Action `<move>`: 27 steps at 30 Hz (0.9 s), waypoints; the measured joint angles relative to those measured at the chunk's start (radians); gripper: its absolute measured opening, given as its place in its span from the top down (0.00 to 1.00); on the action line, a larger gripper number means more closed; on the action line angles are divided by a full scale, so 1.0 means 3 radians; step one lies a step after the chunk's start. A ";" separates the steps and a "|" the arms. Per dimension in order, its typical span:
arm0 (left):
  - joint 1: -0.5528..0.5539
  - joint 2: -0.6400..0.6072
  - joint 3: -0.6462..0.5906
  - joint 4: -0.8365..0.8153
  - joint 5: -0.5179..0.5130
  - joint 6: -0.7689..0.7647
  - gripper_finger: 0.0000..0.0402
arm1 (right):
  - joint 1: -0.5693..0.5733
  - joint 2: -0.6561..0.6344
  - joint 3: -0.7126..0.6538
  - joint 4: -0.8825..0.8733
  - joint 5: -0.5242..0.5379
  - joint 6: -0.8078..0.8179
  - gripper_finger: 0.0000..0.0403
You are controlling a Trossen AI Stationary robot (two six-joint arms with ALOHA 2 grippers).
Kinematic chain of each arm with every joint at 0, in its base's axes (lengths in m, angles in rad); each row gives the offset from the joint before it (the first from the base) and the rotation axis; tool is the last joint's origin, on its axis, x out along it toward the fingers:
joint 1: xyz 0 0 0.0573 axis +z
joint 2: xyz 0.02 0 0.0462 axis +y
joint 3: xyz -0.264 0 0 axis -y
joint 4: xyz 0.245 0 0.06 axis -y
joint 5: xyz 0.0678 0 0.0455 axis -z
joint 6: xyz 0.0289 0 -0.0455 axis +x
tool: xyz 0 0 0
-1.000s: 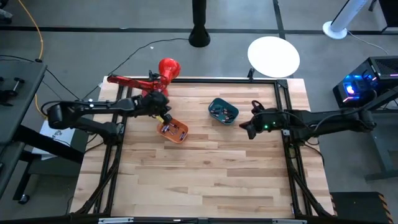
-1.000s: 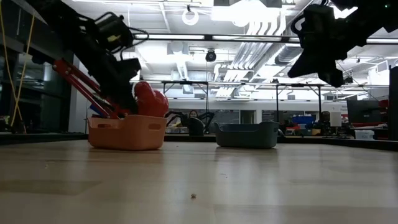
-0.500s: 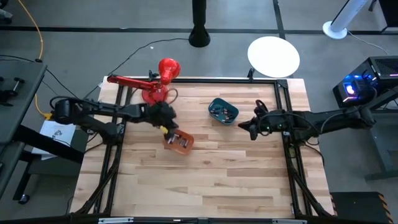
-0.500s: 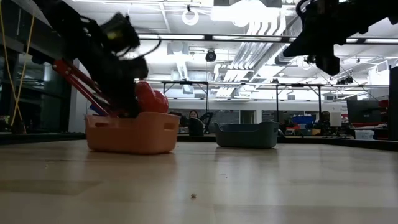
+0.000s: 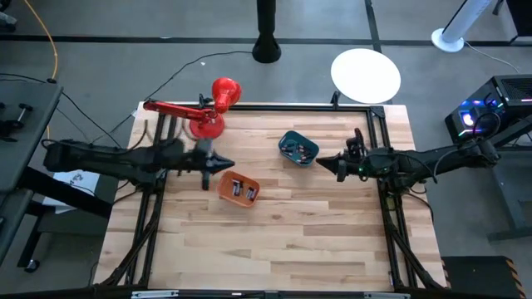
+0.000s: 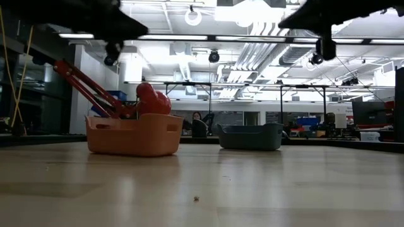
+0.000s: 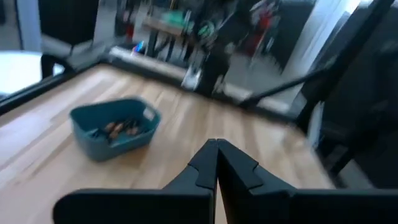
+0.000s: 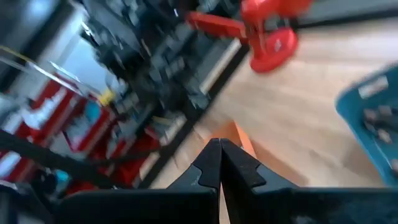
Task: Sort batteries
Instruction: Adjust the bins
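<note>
Several small dark batteries (image 5: 241, 190) lie in the orange bin (image 5: 238, 190), which rests on the table left of centre. More batteries (image 7: 118, 127) lie in the teal bin (image 5: 298, 148) farther back. My left gripper (image 5: 229, 166) is shut, raised and pointing level, just left of and above the orange bin. My right gripper (image 5: 321, 164) is shut too and hangs level, right of the teal bin. Neither holds anything. In the low view both grippers show only as dark shapes at the top.
A red clamp lamp (image 5: 208, 112) stands at the table's far left edge, behind the orange bin. A white round disc (image 5: 366, 75) stands near table height beyond the far right corner. Bare wood (image 5: 274, 241) fills the near half of the table.
My left gripper has come up out of the orange bin and tipped from slanting down to level. The orange bin has slid toward the near edge and turned a little. My right gripper has risen slightly and tipped up to level.
</note>
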 joint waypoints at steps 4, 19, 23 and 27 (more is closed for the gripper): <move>-0.0197 -0.0406 -0.0682 0.0926 -0.0215 -0.0147 1.00 | -0.0001 -0.0001 0.0001 0.0360 0.0114 -0.0324 1.00; -0.0228 -0.0707 -0.1433 0.1760 -0.0601 -0.0516 1.00 | -0.0715 0.0176 0.0001 -0.0655 -0.0385 0.0020 1.00; -0.0211 -0.0711 -0.1433 0.1700 -0.0597 -0.0603 1.00 | -0.1482 0.0643 0.0001 -0.0088 -0.1457 -0.0740 1.00; -0.0231 -0.0704 -0.1433 0.1639 -0.0562 -0.0607 1.00 | -0.2369 0.1107 0.0006 0.0276 -0.1744 -0.1033 1.00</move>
